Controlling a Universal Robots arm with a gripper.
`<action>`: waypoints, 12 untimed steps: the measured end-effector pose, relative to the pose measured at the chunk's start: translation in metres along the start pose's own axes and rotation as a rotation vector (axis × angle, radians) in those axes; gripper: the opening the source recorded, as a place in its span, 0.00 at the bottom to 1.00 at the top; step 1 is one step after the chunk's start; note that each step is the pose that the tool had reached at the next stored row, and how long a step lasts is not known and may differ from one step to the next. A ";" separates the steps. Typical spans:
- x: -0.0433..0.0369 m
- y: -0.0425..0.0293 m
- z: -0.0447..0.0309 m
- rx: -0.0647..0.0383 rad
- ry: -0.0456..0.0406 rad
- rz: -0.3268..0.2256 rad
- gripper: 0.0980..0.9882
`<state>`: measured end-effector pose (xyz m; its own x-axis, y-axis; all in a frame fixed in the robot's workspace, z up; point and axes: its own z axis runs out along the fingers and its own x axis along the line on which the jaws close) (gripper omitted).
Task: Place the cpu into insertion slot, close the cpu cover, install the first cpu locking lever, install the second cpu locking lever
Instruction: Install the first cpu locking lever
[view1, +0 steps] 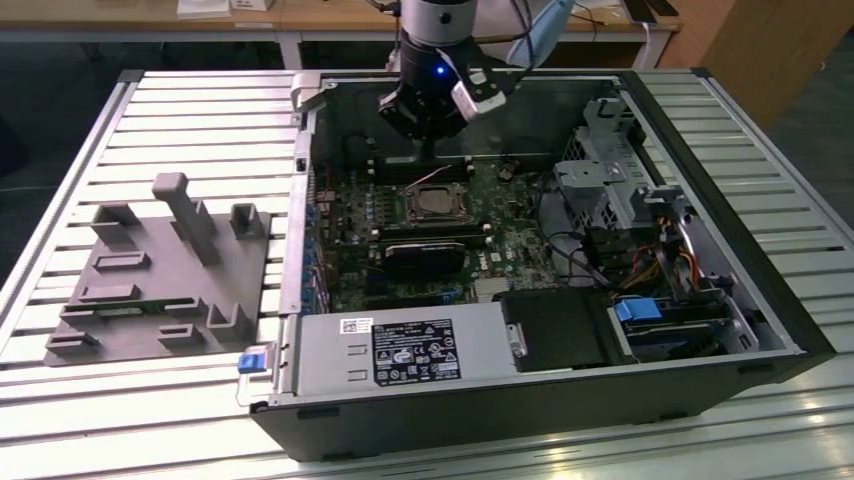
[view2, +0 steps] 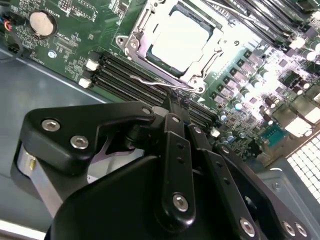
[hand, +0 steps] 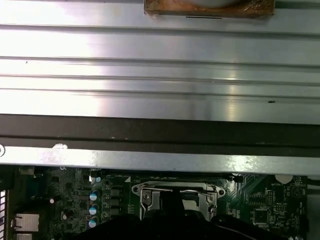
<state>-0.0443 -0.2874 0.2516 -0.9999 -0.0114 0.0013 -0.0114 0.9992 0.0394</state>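
- cpu (view2: 179, 41): flat pale square, sitting in the shiny-rimmed insertion slot (view2: 131, 44) (second wrist view).
- Black jointed tool (view2: 172, 104) tip is just beside the slot; it's pinched shut.
- Exterior view adds the ribbed metal table (view1: 174, 110).

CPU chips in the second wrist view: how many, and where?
1. The cpu sits on the motherboard, framed by the cpu cover, close to the pincer. Any other could be hidden behind the arm.
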 end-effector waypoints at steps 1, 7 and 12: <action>0.0000 -0.0001 0.0003 0.003 -0.0008 0.000 0.01; 0.0011 0.0000 0.0059 0.006 -0.0335 -0.005 0.01; 0.0004 0.0018 0.0121 0.007 -0.0361 -0.005 0.01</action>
<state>-0.0447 -0.2851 0.2396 -0.9993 -0.0151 -0.0350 -0.0163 0.9993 0.0323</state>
